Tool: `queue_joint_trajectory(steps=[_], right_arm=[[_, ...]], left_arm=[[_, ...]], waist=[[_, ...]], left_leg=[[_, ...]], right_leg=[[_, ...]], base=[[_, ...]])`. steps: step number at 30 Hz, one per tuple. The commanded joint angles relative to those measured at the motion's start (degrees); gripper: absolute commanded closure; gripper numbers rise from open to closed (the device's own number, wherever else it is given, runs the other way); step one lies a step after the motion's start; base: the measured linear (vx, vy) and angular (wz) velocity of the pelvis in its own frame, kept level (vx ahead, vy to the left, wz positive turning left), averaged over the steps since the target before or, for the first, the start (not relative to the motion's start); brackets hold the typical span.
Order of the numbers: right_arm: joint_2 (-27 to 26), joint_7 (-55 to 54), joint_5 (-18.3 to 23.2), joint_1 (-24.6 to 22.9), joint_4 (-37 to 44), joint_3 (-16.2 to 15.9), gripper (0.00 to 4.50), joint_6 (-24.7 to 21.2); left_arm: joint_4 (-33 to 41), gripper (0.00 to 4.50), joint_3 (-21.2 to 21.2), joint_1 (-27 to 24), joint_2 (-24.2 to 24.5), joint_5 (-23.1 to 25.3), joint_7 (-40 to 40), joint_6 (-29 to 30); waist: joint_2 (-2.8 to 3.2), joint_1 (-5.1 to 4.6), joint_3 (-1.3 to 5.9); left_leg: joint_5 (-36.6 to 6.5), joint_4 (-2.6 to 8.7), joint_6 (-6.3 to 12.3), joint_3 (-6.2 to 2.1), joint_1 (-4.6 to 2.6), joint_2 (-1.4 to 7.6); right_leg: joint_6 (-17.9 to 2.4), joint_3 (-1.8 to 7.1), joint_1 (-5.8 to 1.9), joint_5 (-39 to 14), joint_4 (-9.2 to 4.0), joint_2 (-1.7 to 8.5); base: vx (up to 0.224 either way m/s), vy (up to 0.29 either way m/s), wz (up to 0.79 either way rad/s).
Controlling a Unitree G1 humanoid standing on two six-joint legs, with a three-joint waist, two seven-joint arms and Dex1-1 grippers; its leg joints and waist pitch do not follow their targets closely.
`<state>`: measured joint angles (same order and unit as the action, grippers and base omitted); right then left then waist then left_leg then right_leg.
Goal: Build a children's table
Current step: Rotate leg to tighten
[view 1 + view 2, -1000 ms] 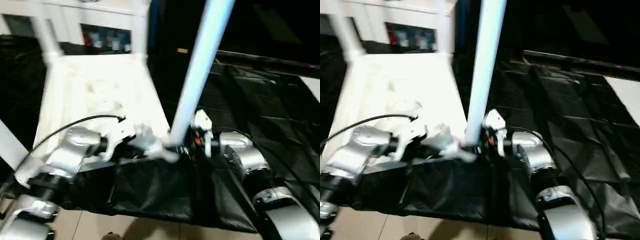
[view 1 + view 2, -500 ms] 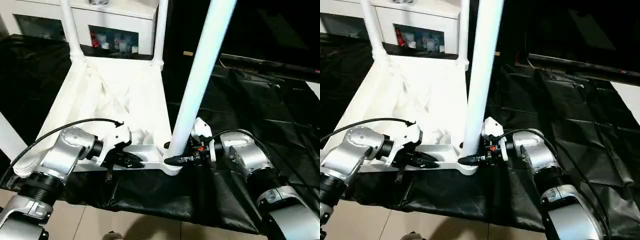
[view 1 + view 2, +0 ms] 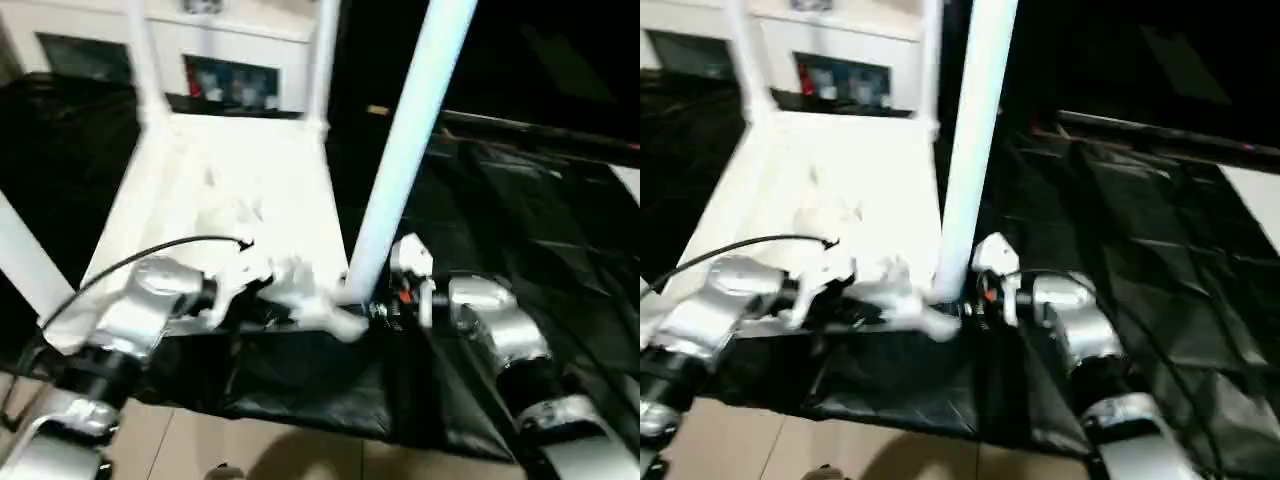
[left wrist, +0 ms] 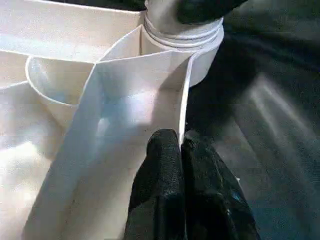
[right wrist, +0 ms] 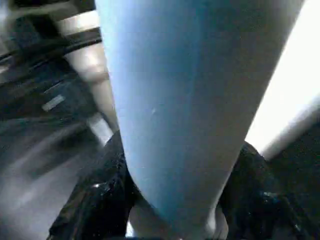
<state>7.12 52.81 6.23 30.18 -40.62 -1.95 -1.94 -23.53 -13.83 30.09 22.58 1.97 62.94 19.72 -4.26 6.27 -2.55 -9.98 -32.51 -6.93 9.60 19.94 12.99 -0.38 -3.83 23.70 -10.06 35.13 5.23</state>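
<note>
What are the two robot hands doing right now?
Left gripper: shut on the table top's rim.
Right gripper: shut on the upright leg.

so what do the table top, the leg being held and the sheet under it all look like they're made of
Table top: looks like moulded white plastic, judging by its thin ribs, rounded socket and soft sheen.
Leg: smooth white tube with a slight gloss; plastic or coated metal, can't tell which.
Sheet: thin black plastic film, seemingly, given its creases and shiny highlights.

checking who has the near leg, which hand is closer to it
Right. The right hand is clamped round the base of the near leg, where it enters the corner socket. The left hand pinches the top's rim beside that corner, off the leg.
</note>
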Motion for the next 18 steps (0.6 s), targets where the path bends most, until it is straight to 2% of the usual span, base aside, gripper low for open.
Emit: queue_joint_trajectory(steps=[1,2,4,5,6,7,9,10,11,13,14,17,18], right_arm=[[-5.0,1.3,1.1,-1.1,-2.3,-4.3,2.52,-3.4],[-7.7,-5.0,0.7,-0.1,-4.7,-3.0,2.52,-3.0],[-9.4,-9.4,0.1,0.8,-6.4,-2.6,2.52,-2.9],[-11.9,-15.8,-1.3,2.5,-9.1,-2.2,2.52,-2.8],[-13.7,-18.2,-1.8,3.5,-10.4,-2.3,2.52,-2.6],[-13.7,-18.2,-1.8,3.5,-10.4,-2.3,2.52,-2.6],[-16.0,-18.6,-2.2,4.4,-10.7,-2.7,2.52,-1.3],[-16.4,-17.8,-2.3,4.4,-10.4,-3.0,2.18,-0.6],[-16.4,-17.2,-2.3,4.4,-10.1,-3.1,1.97,-0.3],[-16.4,-16.9,-2.4,4.4,-10.0,-2.9,1.97,-0.1],[-16.3,-16.3,-2.1,4.3,-9.7,-2.6,1.7,-0.3],[-14.4,-13.3,-2.0,4.0,-8.5,-2.9,1.51,0.0],[-12.1,-9.3,-1.8,3.7,-7.4,-3.6,1.51,-0.1]], left_arm=[[0.4,4.5,3.5,3.2,-3.2,-1.2,-9.3,0.8],[1.1,4.5,3.6,3.1,-5.5,-0.2,-13.1,2.2],[1.6,4.5,3.5,3.0,-7.0,0.4,-15.0,3.0],[2.4,4.5,2.7,2.8,-8.8,1.2,-17.2,4.1],[2.8,4.5,2.3,2.8,-10.0,1.6,-18.5,4.4],[2.8,4.5,2.3,2.8,-10.0,1.6,-18.5,4.4],[3.6,4.5,1.3,2.5,-11.0,1.8,-18.6,4.6],[3.9,4.5,1.1,2.4,-11.0,1.5,-18.1,4.6],[4.1,4.5,1.0,2.3,-10.8,1.3,-17.4,4.4],[4.4,4.5,1.0,2.1,-10.7,1.1,-16.9,4.4],[4.5,4.5,0.9,2.0,-10.3,1.1,-16.3,4.1],[5.4,4.5,0.9,1.2,-8.2,0.0,-12.4,2.6],[5.7,4.5,0.7,0.6,-6.3,-0.9,-8.8,1.0]], waist=[[0.52,-0.11,2.82],[0.71,-0.27,2.85],[0.62,-0.86,2.71],[0.66,-0.95,2.72],[0.65,-1.57,2.64],[0.69,-1.84,2.71],[0.64,-1.99,2.73],[0.68,-2.03,2.72],[0.37,-2.09,2.72],[0.52,-2.07,2.73],[0.53,-2.16,2.71],[0.62,-2.37,2.8],[0.7,-2.41,2.82]], left_leg=[[-19.5,4.26,-1.3,0.01,-0.01,-0.22],[-19.4,4.27,-1.01,-0.05,0.02,-0.2],[-19.9,4.3,-1.05,-0.06,-0.03,-0.28],[-20.1,4.25,-0.99,-0.1,0.01,-0.33],[-20.4,4.37,-1.44,-0.23,0.25,-0.32],[-20.9,4.41,-1.64,-0.45,0.39,-0.43],[-22.3,4.24,-0.65,-0.41,-0.03,-0.53],[-22.8,4.18,-0.31,-0.36,-0.17,-0.53],[-22.7,4.23,-0.1,-0.35,-0.05,-0.48],[-22.3,4.33,0.19,-0.34,0.05,-0.43],[-22.2,4.39,0.24,-0.36,0.2,-0.43],[-21.5,4.44,0.49,-0.31,0.38,-0.33],[-21.2,4.45,0.52,-0.31,0.42,-0.31]], right_leg=[[-4.5,1.57,-2.43,-31.2,-5.87,2.8],[-4.3,1.58,-2.35,-31.1,-5.95,2.78],[-4.5,1.46,-2.12,-31.1,-6.13,2.6],[-4.3,1.38,-2.19,-31.6,-6.16,2.63],[-4.2,1.36,-2.11,-32.0,-6.03,2.58],[-3.6,1.06,-2.36,-33.3,-6.2,2.65],[-3.3,1.09,-1.84,-32.8,-6.6,2.51],[-3.6,1.15,-1.67,-32.3,-6.65,2.47],[-3.7,1.14,-1.77,-32.0,-6.6,2.44],[-4.1,1.27,-1.8,-30.7,-6.4,2.42],[-4.3,1.29,-1.89,-30.2,-6.33,2.43],[-5.1,1.45,-2.06,-28.2,-6.05,2.43],[-5.3,1.51,-2.08,-27.6,-5.99,2.45]], base=[[0.0,0.0,0.0],[0.0,0.0,0.0],[0.0,0.0,0.0],[0.0,0.0,0.0],[0.0,0.0,0.0],[0.0,0.0,0.0],[0.0,0.0,0.0],[0.0,0.0,0.0],[0.0,0.0,0.0],[0.0,0.0,0.0],[0.0,0.0,0.0],[0.0,0.0,0.0],[0.0,0.0,0.0]])
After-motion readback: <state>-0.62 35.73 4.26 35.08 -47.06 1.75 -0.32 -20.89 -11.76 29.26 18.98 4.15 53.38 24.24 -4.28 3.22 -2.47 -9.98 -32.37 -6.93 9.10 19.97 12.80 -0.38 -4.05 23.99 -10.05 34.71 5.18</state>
